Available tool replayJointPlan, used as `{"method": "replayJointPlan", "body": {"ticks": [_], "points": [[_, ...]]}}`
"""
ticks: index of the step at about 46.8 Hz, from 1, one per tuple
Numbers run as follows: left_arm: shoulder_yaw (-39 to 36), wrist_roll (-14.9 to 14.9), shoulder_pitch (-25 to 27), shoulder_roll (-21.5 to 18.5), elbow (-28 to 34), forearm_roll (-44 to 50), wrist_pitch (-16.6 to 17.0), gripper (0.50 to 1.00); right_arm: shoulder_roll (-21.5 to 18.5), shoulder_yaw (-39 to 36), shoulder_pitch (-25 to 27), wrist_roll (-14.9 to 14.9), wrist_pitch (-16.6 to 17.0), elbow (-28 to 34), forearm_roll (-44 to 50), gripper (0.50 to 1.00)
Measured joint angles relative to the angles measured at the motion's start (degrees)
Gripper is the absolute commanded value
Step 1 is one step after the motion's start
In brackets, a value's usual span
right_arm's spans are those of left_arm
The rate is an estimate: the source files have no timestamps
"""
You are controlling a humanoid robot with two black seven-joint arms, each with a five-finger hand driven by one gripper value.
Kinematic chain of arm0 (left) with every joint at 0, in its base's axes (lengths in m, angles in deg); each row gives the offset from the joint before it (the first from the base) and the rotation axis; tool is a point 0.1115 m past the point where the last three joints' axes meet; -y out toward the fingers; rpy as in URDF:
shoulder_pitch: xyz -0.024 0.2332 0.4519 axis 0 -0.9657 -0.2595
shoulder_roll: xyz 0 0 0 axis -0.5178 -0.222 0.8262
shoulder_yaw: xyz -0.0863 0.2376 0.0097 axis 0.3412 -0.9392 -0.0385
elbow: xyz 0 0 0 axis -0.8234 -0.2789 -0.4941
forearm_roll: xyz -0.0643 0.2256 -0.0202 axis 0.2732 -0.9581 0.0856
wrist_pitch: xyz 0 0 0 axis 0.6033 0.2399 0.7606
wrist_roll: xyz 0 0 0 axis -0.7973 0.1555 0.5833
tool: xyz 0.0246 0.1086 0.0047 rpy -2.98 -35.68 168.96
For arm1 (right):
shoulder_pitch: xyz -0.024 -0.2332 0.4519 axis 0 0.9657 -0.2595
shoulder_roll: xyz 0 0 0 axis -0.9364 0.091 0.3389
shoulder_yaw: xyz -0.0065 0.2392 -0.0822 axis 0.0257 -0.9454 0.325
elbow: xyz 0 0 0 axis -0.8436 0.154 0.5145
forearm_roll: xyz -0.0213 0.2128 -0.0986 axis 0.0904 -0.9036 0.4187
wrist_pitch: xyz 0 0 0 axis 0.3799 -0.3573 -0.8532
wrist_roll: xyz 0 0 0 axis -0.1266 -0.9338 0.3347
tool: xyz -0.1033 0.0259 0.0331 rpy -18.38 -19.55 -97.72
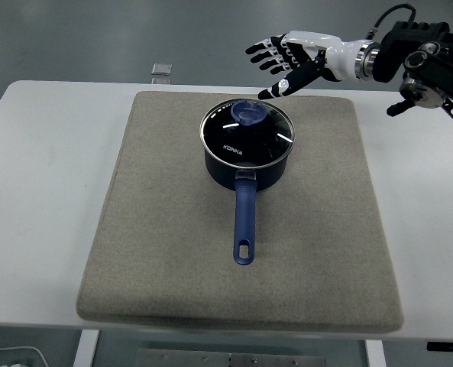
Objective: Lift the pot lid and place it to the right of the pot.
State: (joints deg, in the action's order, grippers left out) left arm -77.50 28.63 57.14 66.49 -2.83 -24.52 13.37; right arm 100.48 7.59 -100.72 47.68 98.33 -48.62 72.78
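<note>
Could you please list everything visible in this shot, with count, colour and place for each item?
table: one, white, fills most of the view.
mat: one, grey-brown, lies across the middle of the table.
pot: one, dark blue, on the far half of the mat, its long handle pointing toward the near edge.
pot lid: one, dark glass with a metal rim and a blue knob, sitting on the pot.
small object: one, pale and squarish, on the floor beyond the table's far edge; too small to identify.
right hand: one, white and black, fingers spread, holding nothing, in the air above and to the right of the lid.
</note>
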Motion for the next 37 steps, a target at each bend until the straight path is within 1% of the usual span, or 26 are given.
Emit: {"method": "replayJointPlan", "body": {"ticks": [12,19,24,28,33,37], "points": [[0.0,0.0,0.0,0.0,0.0,0.0,0.0,1.000,-0.4,4.1,-2.3,0.0,-0.5,-4.4,7.9,0.911],[0.0,0.0,0.0,0.0,0.0,0.0,0.0,1.000,-0.6,5.4,-4.7,-0.1,-0.6,-7.3,9.8,0.911],[0.0,0.0,0.0,0.0,0.0,0.0,0.0,1.000,-0.8,7.5,-5.6,-0.1,-1.1,-7.6,11.4,0.911],[0.0,0.0,0.0,0.0,0.0,0.0,0.0,1.000,-0.9,9.0,-5.6,-0.1,-2.3,-7.6,14.1,0.909],[0.0,0.0,0.0,0.0,0.0,0.0,0.0,1.000,-2.0,9.6,-5.6,-0.1,-3.7,-7.6,16.3,0.907],[0.0,0.0,0.0,0.0,0.0,0.0,0.0,1.000,-2.4,9.6,-5.6,-0.1,-4.1,-7.6,16.5,0.903]]}}
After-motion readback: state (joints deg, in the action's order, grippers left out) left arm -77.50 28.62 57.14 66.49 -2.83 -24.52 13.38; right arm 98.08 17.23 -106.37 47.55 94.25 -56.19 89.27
